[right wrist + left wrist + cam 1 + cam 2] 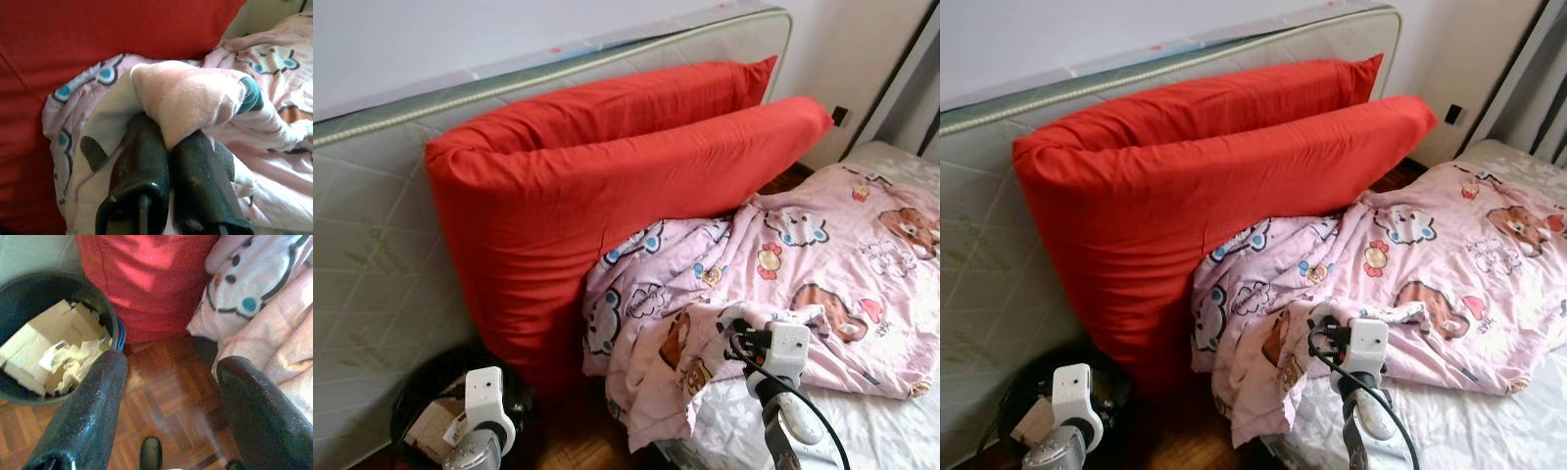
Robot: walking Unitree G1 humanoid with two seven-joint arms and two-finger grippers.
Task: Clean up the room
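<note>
Bedding-tidying stage of a room clean-up, with the pink cartoon-print blanket [773,284] as landmark. Blanket lies rumpled across the bed [862,421], its near corner spilling over the bed's edge toward the wooden floor [166,396]. Right end effector [168,147] is at that near corner, its two black fingers [142,161] clenched on a bunched fold of the blanket, which bulges out just beyond the tips. Behind the blanket and touching it, one large folded red cushion leans against an upright mattress [372,255] that stands along the wall. Beside the blanket's hanging corner, past the foot of the red cushion, a black waste bin [29,298] stands on the floor, holding cardboard and crumpled paper. Left end effector [168,396] hovers above the floor between bin and blanket, fingers spread and holding nothing. Step in hand, by judgement: gathering or straightening the blanket. Next move likely calls for lifting or drawing the gripped fold so the cloth comes clear of the floor and the cushion without slipping from the pinch; the free left end effector is near enough to take a second hold on the hanging edge
</note>
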